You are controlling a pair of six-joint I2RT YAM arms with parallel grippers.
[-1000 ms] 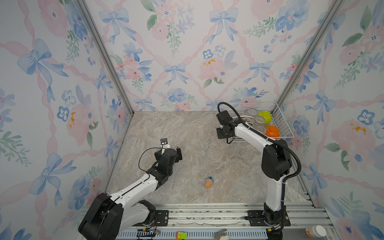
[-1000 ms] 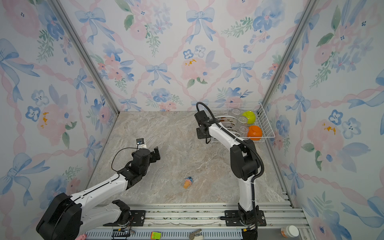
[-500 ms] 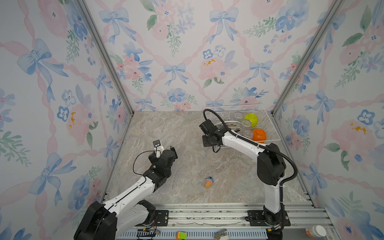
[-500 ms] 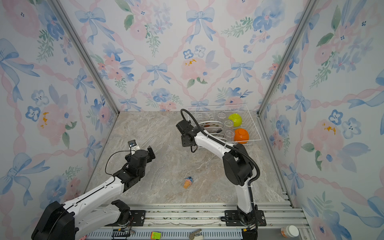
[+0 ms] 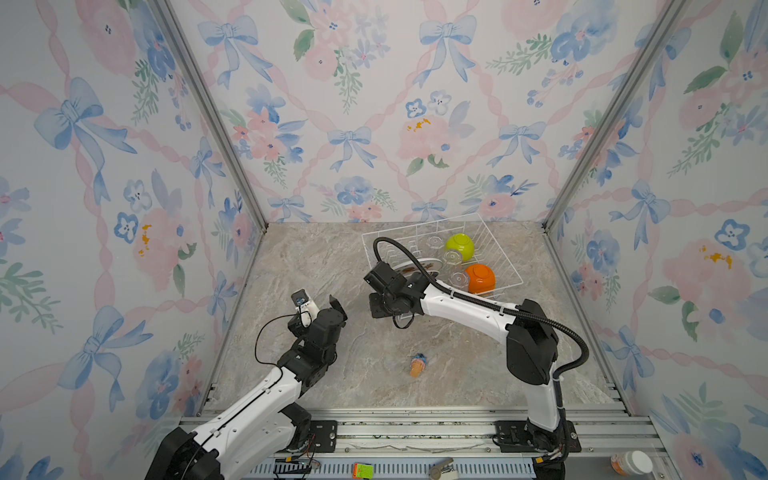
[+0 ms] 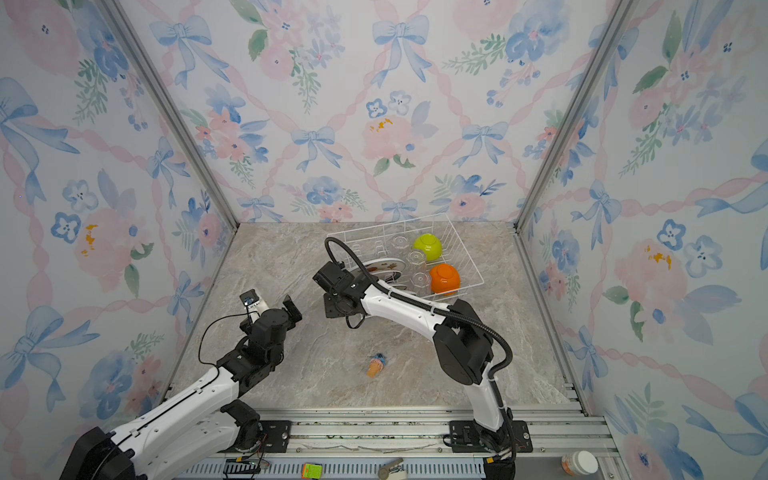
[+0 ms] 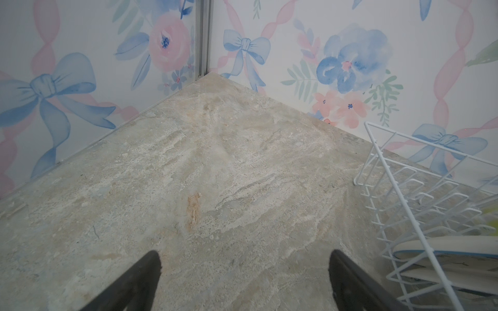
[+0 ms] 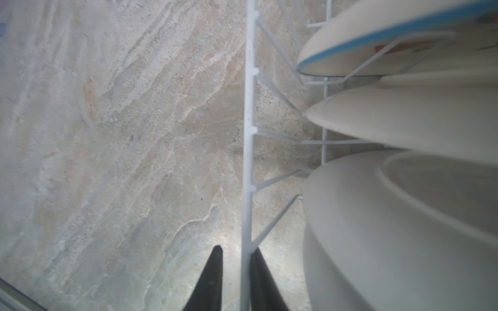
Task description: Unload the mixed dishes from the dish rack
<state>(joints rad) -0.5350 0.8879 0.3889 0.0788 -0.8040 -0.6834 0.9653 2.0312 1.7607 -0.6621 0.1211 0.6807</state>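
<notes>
The dish rack stands skewed at the back right in both top views. It holds white plates, clear glasses, a lime-green bowl and an orange bowl. My right gripper is at the rack's near left corner. In the right wrist view its jaws straddle the rim wire, slightly open, beside the plates. My left gripper hangs wide open over bare table, left of the rack.
A small orange-and-blue toy lies on the marble table toward the front. Flowered walls close in the left, back and right. A green cube and a bottle sit on the front rail.
My right arm has dragged the rack leftward out of the back right corner, turning it askew, and its jaws have loosened on the rim wire. The left arm shifted slightly.
</notes>
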